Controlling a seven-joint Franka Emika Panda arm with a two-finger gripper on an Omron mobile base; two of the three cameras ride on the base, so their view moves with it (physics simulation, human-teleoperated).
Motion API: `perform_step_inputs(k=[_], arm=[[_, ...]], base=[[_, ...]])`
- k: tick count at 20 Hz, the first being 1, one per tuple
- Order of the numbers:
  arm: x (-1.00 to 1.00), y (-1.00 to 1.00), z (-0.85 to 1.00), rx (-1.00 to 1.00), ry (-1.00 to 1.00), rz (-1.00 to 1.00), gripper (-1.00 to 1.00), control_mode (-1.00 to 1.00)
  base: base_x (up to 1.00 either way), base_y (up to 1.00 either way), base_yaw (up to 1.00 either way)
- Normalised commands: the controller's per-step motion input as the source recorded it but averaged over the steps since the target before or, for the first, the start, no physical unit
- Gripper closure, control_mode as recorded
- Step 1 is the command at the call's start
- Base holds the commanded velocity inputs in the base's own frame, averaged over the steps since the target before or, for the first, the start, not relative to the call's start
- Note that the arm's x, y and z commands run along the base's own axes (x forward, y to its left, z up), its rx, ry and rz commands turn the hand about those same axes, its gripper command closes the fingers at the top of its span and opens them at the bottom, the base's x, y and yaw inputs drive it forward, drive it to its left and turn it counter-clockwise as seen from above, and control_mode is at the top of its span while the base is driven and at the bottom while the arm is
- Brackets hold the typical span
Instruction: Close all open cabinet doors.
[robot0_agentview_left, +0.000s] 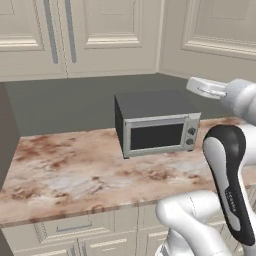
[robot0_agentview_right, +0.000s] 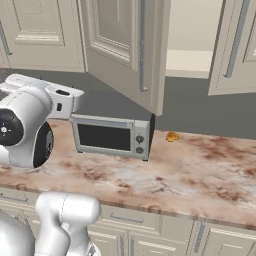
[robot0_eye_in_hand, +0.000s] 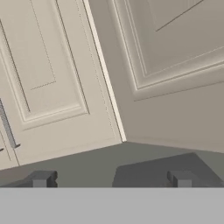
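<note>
Standing wide apart, the tool's (robot0_eye_in_hand: 111, 178) two dark fingertips (robot0_eye_in_hand: 41, 178) grasp nothing and point up at the lower corner of an open cabinet door (robot0_eye_in_hand: 175, 87). That door swings out over the marbled counter (robot0_agentview_right: 200, 170), its long grey bar handle (robot0_agentview_right: 143, 50) facing the room, right above the small silver toaster oven (robot0_agentview_right: 112, 136). A second door (robot0_agentview_right: 235, 45) to the right hangs ajar too, baring the pale shelf inside (robot0_agentview_right: 190, 60). The doors further left (robot0_agentview_left: 110, 35) lie flush against the wall (their twin handles side by side). A small orange morsel (robot0_agentview_right: 172, 136) sits on the counter just beside the oven.
</note>
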Motion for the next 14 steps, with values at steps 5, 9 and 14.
perform_step_inputs(k=[5,9,14], arm=[[0.0,-0.62,-0.05,-0.04,0.0,-0.07,-1.0,-1.0],[-0.05,-0.42,-0.15,-0.08,0.0,-0.16,-1.0,-1.0],[-0.24,-0.45,-0.2,-0.09,0.0,-0.22,-1.0,-1.0]], base=[[0.0,0.0,0.0],[0.0,0.0,0.0],[0.0,0.0,0.0]])
